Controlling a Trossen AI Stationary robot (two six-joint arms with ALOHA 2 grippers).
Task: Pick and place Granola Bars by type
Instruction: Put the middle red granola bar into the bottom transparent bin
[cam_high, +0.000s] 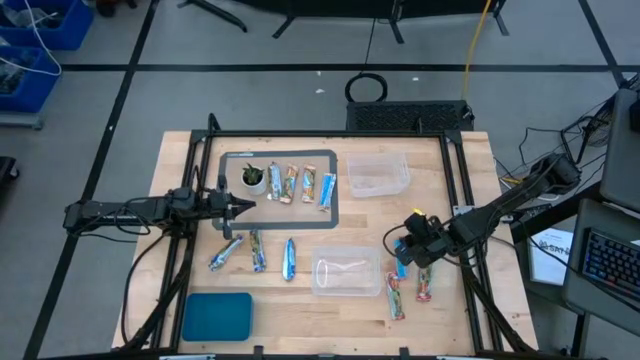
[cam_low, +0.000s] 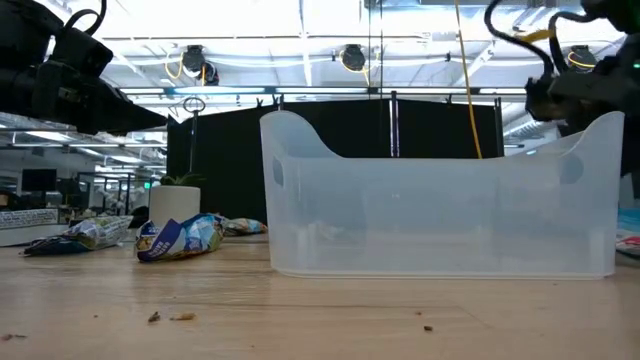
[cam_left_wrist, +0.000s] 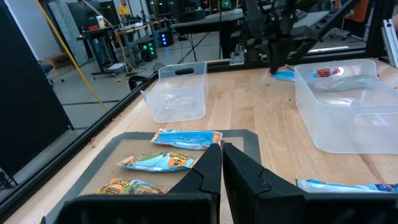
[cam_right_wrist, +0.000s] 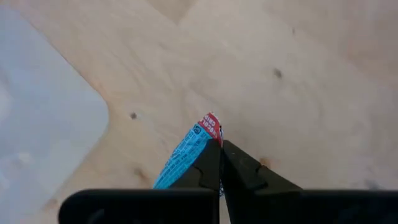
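My right gripper (cam_high: 404, 257) is shut on a blue-white granola bar (cam_right_wrist: 184, 154) at the table's right, beside the near clear bin (cam_high: 347, 272). Two red-orange bars (cam_high: 396, 297) (cam_high: 425, 284) lie flat near it. Several bars (cam_high: 300, 185) lie on the grey mat (cam_high: 330, 222), next to a white cup with a green plant (cam_high: 253, 178). Three silvery-blue bars (cam_high: 257, 250) lie on the wood just near of the mat. My left gripper (cam_left_wrist: 221, 148) waits shut above the mat's left edge, holding nothing. My right gripper pinches the blue-white bar between its two fingers at the red-printed end (cam_right_wrist: 211, 126). The fingers slant down from the table's right side. The rest of the wrapper runs back beside one finger (cam_right_wrist: 205, 165). Whether its other end rests on the table I cannot tell.
A second clear bin (cam_high: 377, 175) stands at the far right of the mat. A blue lid (cam_high: 217, 315) lies at the near left corner. Bare wood lies between the two bins.
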